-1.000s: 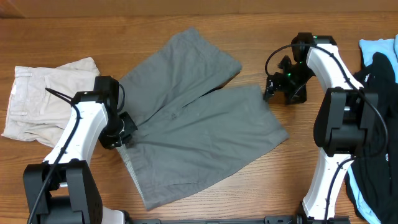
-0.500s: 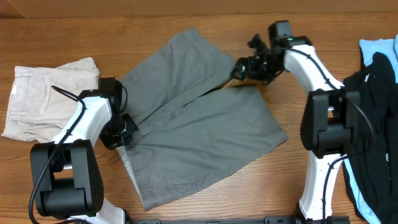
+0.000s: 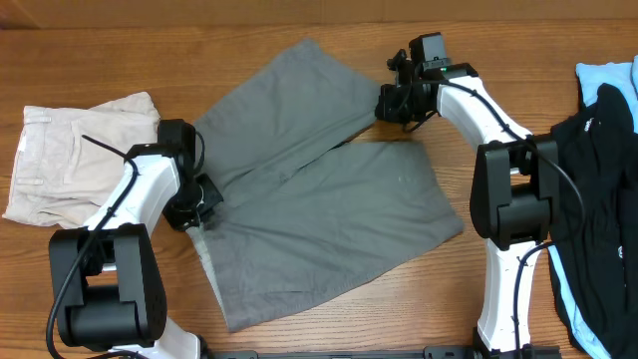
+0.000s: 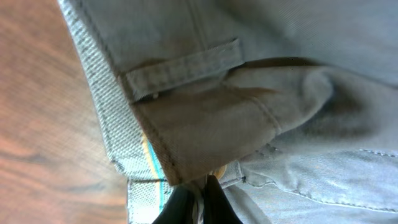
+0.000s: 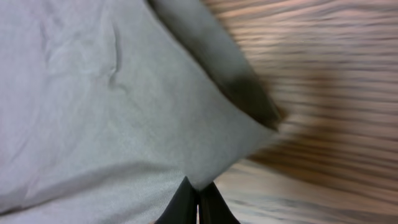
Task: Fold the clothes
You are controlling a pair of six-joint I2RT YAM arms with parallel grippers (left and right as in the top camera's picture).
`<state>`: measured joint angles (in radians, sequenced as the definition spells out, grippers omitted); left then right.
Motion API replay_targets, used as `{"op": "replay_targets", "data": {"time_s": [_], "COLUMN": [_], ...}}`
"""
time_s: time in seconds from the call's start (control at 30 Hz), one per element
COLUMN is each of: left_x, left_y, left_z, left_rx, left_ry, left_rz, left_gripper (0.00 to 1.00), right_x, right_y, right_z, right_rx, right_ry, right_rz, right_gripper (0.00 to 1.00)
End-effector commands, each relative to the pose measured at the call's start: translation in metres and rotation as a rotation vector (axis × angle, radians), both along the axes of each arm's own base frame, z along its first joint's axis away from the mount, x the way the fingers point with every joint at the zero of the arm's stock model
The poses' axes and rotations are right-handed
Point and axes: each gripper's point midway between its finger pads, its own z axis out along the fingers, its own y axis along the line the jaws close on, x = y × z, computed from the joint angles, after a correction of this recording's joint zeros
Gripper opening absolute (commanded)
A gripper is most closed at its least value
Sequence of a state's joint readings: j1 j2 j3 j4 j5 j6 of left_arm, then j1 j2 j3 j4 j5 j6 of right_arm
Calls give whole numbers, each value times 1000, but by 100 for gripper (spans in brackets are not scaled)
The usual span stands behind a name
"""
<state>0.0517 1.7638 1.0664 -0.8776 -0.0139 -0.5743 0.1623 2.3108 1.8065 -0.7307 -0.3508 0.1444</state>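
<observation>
**Both grippers pinched on the grey shorts, ready to pull them flat**

The wooden table [image 3: 120, 50] carries everything. Spread flat across its middle lie the grey shorts [image 3: 319, 199]. Their waistband runs down the 9 o'clock side and the two legs fan out toward 1 and 3 o'clock, with a dark slit between them. That open, flattened layout suits a fold of one half over the other.

At the 3 o'clock edge of the table a black garment [image 3: 598, 170] is heaped, with a light-blue garment [image 3: 601, 73] showing at its 12 o'clock end. A folded pair of cream shorts [image 3: 70, 160] rests at 9 o'clock. All three lie apart from the grey pair, probably so the work area stays free.

The left gripper [image 3: 196, 202] sits at the waistband's 9 o'clock edge. In its wrist view the left gripper's [image 4: 198, 194] fingers are drawn together near the band's middle, where the cloth is turned over to show a pale woven lining [image 4: 106, 118]. Just above that spot a belt loop [image 4: 183, 65] lies flat.

The right gripper [image 3: 392, 103] reaches to the 1 o'clock tip of the upper leg. Its wrist view is blurred, yet the right gripper's [image 5: 198, 198] fingers look closed on the hem corner [image 5: 249, 134] of that leg, with bare wood beyond it.

Gripping the waistband's middle and the upper leg's inner hem corner gives both arms a hold on the shorts. So I judge the step in hand to be pulling the shorts straight and flat
</observation>
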Motion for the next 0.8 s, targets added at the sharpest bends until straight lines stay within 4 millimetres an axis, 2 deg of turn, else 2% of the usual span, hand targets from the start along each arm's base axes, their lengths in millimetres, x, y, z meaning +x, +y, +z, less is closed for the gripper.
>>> {"op": "replay_targets", "data": {"time_s": [0.0, 0.17, 0.2, 0.27, 0.33, 0.5, 0.6, 0.77], "left_x": [16, 57, 61, 75, 81, 114, 131, 147], "left_y": [-6, -37, -41, -45, -46, -67, -71, -74], "left_z": [-9, -3, -2, 2, 4, 19, 28, 39], "left_rx": [13, 13, 11, 10, 7, -60, -58, -66], "left_ry": [-47, -218, -239, -296, -324, -478, -560, -638], "left_rz": [-43, -140, -148, -157, -159, -263, -266, -270], "left_gripper": [4, 4, 4, 4, 4, 4, 4, 4], "right_x": [22, 33, 34, 30, 29, 28, 27, 27], "right_y": [-55, -107, -114, -142, -157, -177, -192, -204], "right_z": [6, 29, 32, 37, 40, 45, 50, 60], "right_rx": [-96, -89, -91, -111, -115, -113, -143, -119], "right_ry": [-41, -55, -58, -44, -35, -39, -41, -46], "right_rz": [-166, -356, -370, -448, -506, -565, -642, -721], "right_gripper": [4, 4, 4, 4, 4, 4, 4, 4]}}
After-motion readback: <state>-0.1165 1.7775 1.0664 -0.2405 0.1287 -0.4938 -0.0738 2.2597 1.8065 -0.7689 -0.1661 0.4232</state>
